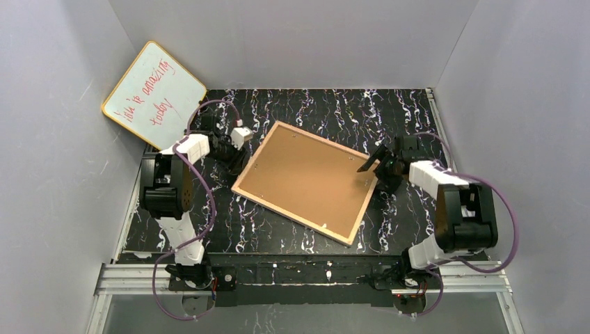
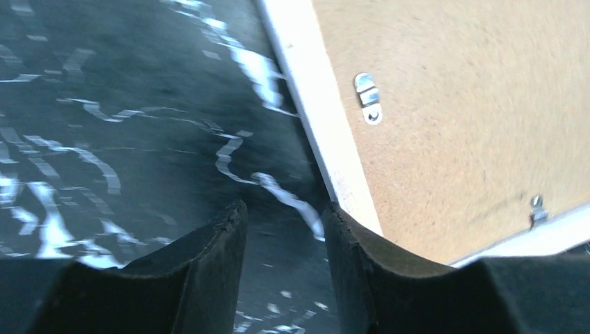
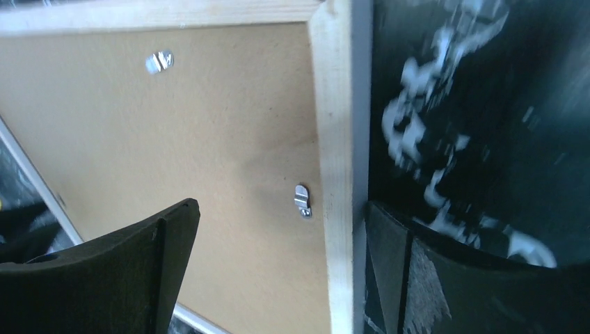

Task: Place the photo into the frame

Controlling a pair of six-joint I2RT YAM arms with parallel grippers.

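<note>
Top view: the large thin rectangular picture frame (image 1: 289,216) lies askew on the black marbled table (image 1: 306,104), tan wood back up, with a plain brown backing board (image 1: 306,177) seated in it; the photo shows in no view. Left wrist view: the left gripper (image 2: 285,212) sits at the frame's white outer edge, jaws part open, only table between them. Right wrist view: the right gripper (image 3: 278,209) has its jaws wide, straddling the wood rim beside a small metal clip (image 3: 302,200); judged light, stiff and flat-lying, the frame is best pinched across that rim.

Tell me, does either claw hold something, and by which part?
Nothing is held. The right claw stands open astride an edge of the frame; the left claw is open beside it.
</note>
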